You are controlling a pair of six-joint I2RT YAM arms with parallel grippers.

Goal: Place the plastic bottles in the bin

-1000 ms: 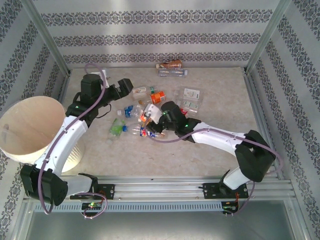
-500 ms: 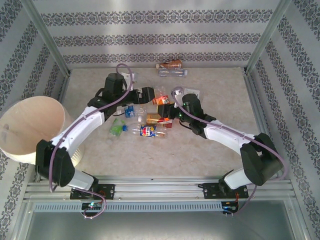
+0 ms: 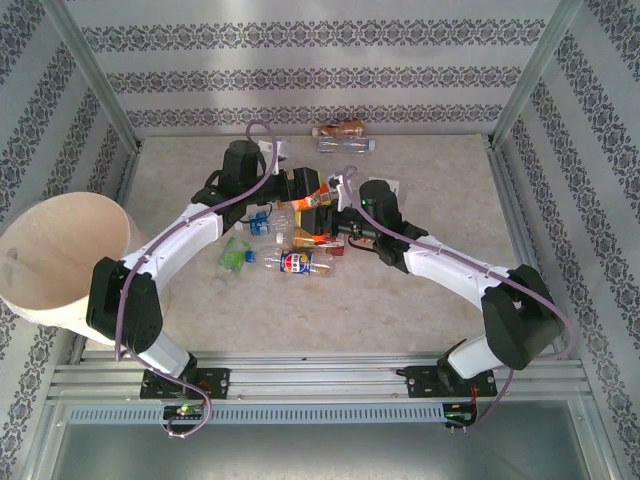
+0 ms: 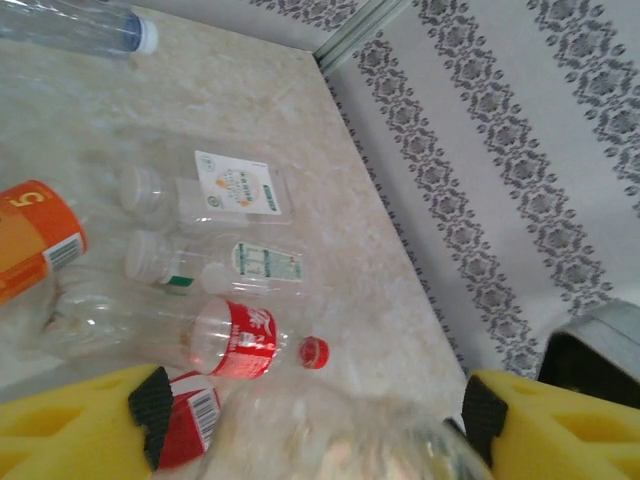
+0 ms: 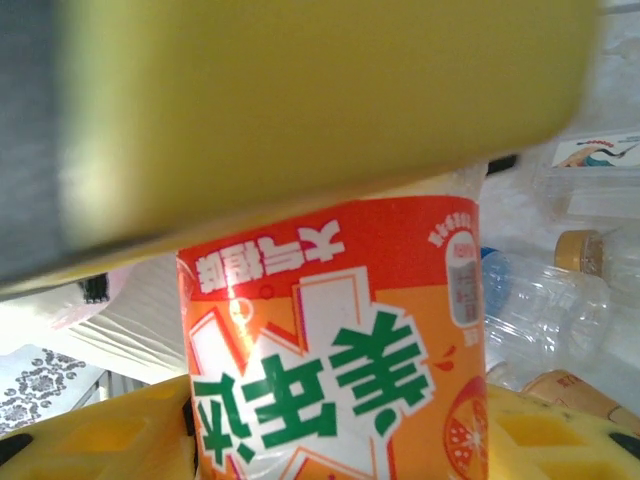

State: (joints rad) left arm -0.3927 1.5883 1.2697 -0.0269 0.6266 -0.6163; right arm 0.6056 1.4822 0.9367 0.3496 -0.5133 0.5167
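An orange-labelled plastic bottle (image 3: pixel 320 198) hangs above the pile at the table's middle, between both grippers. My right gripper (image 3: pixel 336 208) is shut on its labelled body (image 5: pixel 330 350), with yellow fingers on either side (image 5: pixel 335 430). My left gripper (image 3: pixel 306 190) is closing from the other side on the bottle's clear end (image 4: pixel 340 440), which fills the gap between its pads (image 4: pixel 315 420). Its yellow finger (image 5: pixel 300 100) sits blurred over the bottle top. The cream bin (image 3: pixel 70 250) stands at the far left. Several more plastic bottles (image 3: pixel 292 262) lie below the grippers.
A red-labelled bottle (image 4: pixel 235 340) and two clear white-labelled ones (image 4: pixel 235 190) lie right of the pile. A green-labelled bottle (image 3: pixel 236 255) lies nearer the bin. Two bottles (image 3: pixel 345 135) rest by the back wall. Metal frame posts and patterned walls enclose the table.
The right gripper lifted the orange-labelled bottle out of the pile toward the back. The left arm swung right to meet it, and its jaws narrowed onto the bottle.
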